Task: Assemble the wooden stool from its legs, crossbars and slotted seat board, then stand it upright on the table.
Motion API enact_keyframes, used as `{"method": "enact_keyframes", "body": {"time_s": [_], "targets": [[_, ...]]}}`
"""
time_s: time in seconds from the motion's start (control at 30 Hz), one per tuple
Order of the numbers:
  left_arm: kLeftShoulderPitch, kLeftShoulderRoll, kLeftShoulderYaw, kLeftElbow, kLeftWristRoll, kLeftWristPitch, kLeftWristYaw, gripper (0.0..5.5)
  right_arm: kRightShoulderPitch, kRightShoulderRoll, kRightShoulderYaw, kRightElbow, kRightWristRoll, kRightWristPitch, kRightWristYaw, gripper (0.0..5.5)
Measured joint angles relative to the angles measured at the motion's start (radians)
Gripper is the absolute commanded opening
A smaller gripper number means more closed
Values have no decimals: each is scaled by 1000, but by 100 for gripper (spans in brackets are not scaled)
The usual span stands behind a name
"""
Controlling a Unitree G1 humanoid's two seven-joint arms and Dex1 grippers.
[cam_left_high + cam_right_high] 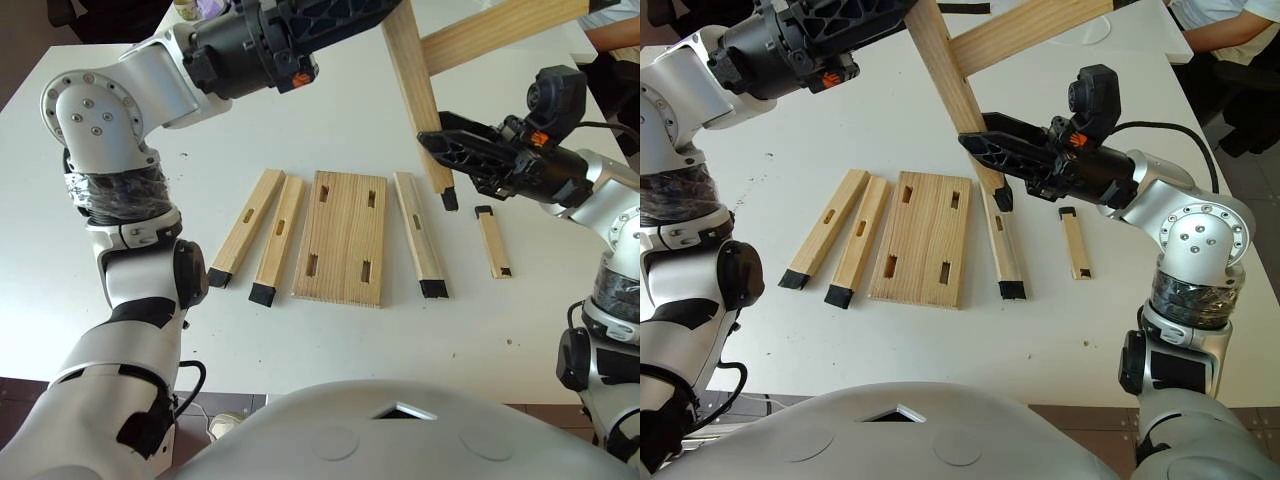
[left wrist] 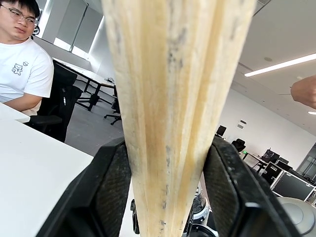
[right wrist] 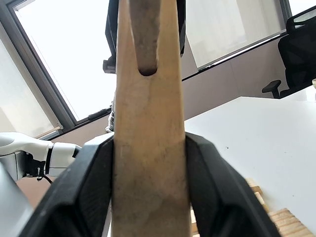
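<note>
A wooden leg (image 1: 418, 100) with a black foot hangs tilted above the table, and a crossbar (image 1: 500, 28) juts from its upper part toward the far right. My left gripper (image 2: 170, 163) is shut on the leg's upper end. Lower down, just above the foot, my right gripper (image 1: 985, 150) is shut on the same leg (image 3: 148, 148), whose slot shows above the fingers (image 3: 94, 187). Flat on the table lie the slotted seat board (image 1: 342, 238), two legs (image 1: 245, 240) (image 1: 278, 250) left of it, another leg (image 1: 420, 235) right of it, and a short crossbar (image 1: 493, 242).
The white table (image 1: 300, 120) has bare room behind the laid-out parts and in front of them up to the near edge. A small dark speck (image 1: 183, 155) lies far left.
</note>
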Motion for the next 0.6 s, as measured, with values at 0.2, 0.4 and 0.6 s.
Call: {"method": "enact_keyframes", "body": {"time_s": [0.2, 0.4, 0.6], "targets": [[33, 3, -2, -40, 56, -33, -11, 206, 2, 4, 18, 12, -57, -55, -13, 277], [68, 21, -8, -72, 152, -68, 1, 206, 37, 14, 34, 31, -165, -135, -60, 314], [93, 29, -17, -88, 353, -180, 111, 204, 103, -18, 20, 188, -364, -257, -118, 314]]}}
